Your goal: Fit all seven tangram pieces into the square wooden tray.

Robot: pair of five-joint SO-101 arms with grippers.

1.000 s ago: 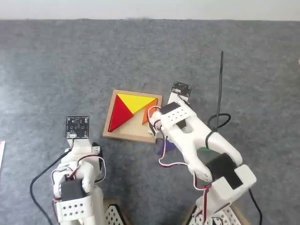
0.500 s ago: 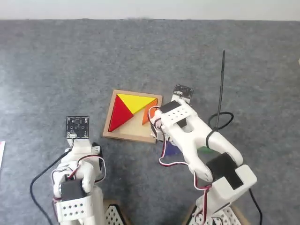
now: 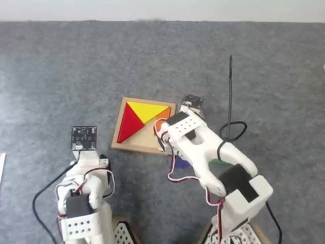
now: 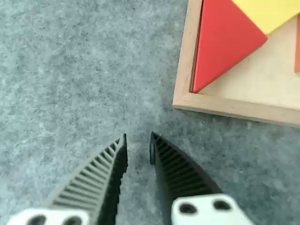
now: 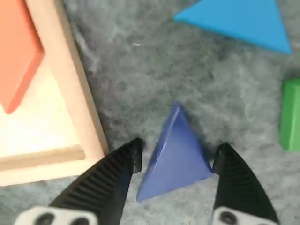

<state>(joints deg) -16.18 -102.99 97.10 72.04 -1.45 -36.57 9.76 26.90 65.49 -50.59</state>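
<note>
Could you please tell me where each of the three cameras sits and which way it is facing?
High view: fixed above the table, looking down on the tray and both arms, the right arm stretched to the tray's corner.
Left wrist view: on the left arm, looking down past the left gripper at the tray's red triangle.
Right wrist view: on the right arm, looking down past the right gripper, astride a dark blue triangle.
Shared: the tray appears in all three.

Grey felt-like mat (image 3: 61,71) spread wide; pale strip (image 3: 162,10) along far edge; white corner (image 3: 1,165) at left edge.
</note>
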